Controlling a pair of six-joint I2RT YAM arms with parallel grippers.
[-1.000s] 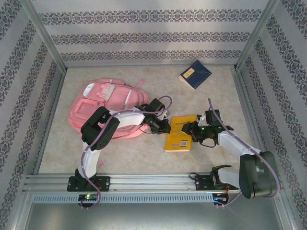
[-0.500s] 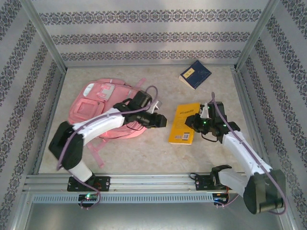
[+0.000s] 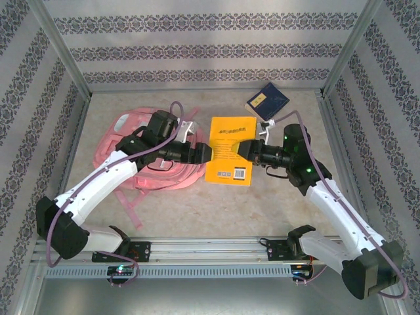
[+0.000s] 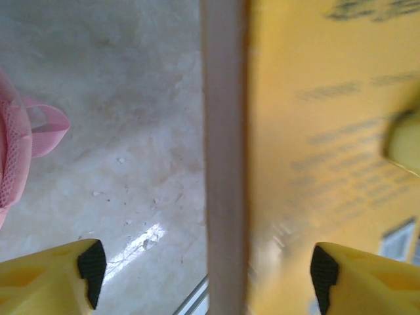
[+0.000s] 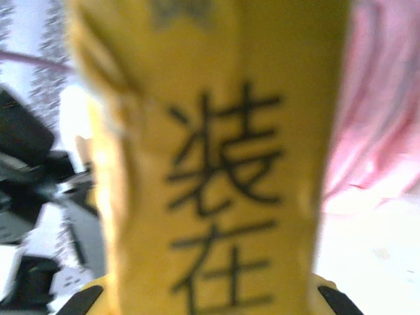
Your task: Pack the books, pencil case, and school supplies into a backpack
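A yellow-orange book (image 3: 230, 149) hangs in the air between both arms, its cover facing up. My right gripper (image 3: 244, 149) is shut on its right edge; in the right wrist view the yellow book (image 5: 216, 164) with black characters sits between the fingertips (image 5: 82, 302). My left gripper (image 3: 205, 154) is open at the book's left edge. In the left wrist view the book's page edge (image 4: 223, 164) stands between the wide-apart fingers (image 4: 85, 272), touching neither. The pink backpack (image 3: 125, 147) lies left of the book, partly under my left arm. A navy book (image 3: 267, 102) lies at the back right.
Patterned walls and a metal frame (image 3: 65, 72) enclose the table on three sides. A pink strap (image 3: 128, 200) trails toward the front rail. Bare tabletop (image 3: 216, 210) lies in front of the held book.
The right gripper has raised the yellow book off the table and carried it back and left. The left arm has stretched out, opened its gripper and come to the book's left edge.
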